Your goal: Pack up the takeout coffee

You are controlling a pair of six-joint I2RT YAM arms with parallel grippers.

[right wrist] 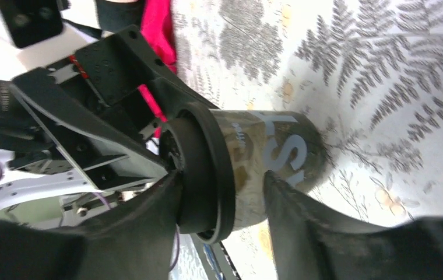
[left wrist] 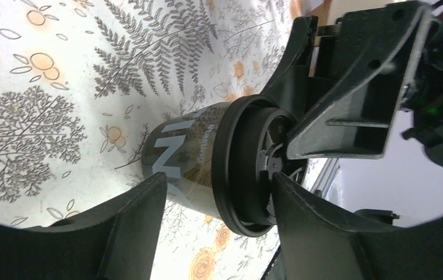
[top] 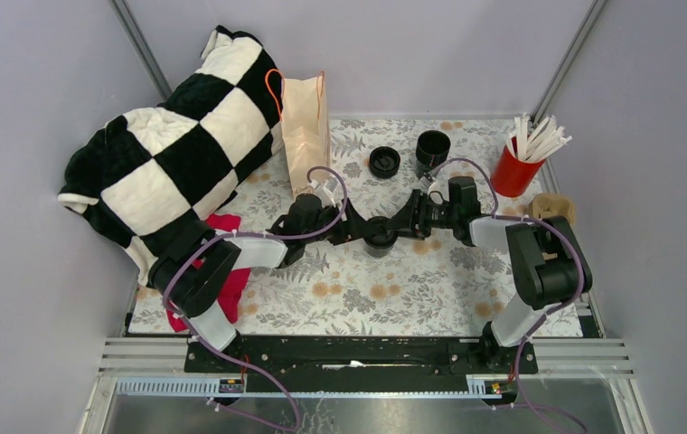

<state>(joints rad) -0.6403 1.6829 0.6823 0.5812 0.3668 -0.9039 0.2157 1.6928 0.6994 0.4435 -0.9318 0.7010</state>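
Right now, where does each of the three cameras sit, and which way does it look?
Top external: above and behind the robot, looking down on the table; left arm and right arm meet at the coffee cup.
Left wrist: on the left arm, looking rightward; left gripper frames the cup.
Right wrist: mirrored, looking leftward; right gripper frames it.
Shared: the cup and the opposite gripper.
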